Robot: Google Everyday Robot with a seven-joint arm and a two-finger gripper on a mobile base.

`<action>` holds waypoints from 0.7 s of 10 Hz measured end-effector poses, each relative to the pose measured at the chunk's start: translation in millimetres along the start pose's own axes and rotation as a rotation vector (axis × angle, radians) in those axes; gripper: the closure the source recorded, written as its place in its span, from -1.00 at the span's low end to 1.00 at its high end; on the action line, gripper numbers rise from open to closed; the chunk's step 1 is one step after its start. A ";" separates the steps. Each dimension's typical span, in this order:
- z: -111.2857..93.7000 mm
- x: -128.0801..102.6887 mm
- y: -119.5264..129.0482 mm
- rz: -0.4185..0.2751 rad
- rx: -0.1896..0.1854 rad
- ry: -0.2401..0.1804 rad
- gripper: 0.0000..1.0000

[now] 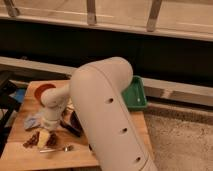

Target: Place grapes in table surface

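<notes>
Looking at left part of view, you find gripper (44,138) low over table surface (20,156), claw spread wide, nothing pinched. Grapes (32,141) lie on wood as dark loose bunch, just beside gripper, near front left corner of table. If fingers touch berries, you cannot tell. Metal spoon (57,148) lies just in front of gripper. Red bowl (44,89) sits near far edge, green tray (136,95) by far right corner. Big white arm (107,115) covers middle of table.
</notes>
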 end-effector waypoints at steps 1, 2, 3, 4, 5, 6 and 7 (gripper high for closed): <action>1.0 -0.7 -4.6 0.023 0.006 0.004 -0.39; 0.0 -0.5 -5.7 0.023 0.009 0.002 -0.17; -1.5 -0.3 -5.7 0.022 0.009 0.003 0.01; -1.6 0.4 -5.0 0.023 0.007 0.006 0.25; 0.0 -0.2 -6.3 0.033 0.009 0.011 0.45; 3.0 -2.6 -10.6 0.055 0.017 0.011 0.61; 7.4 -7.4 -13.3 0.062 0.024 0.006 0.73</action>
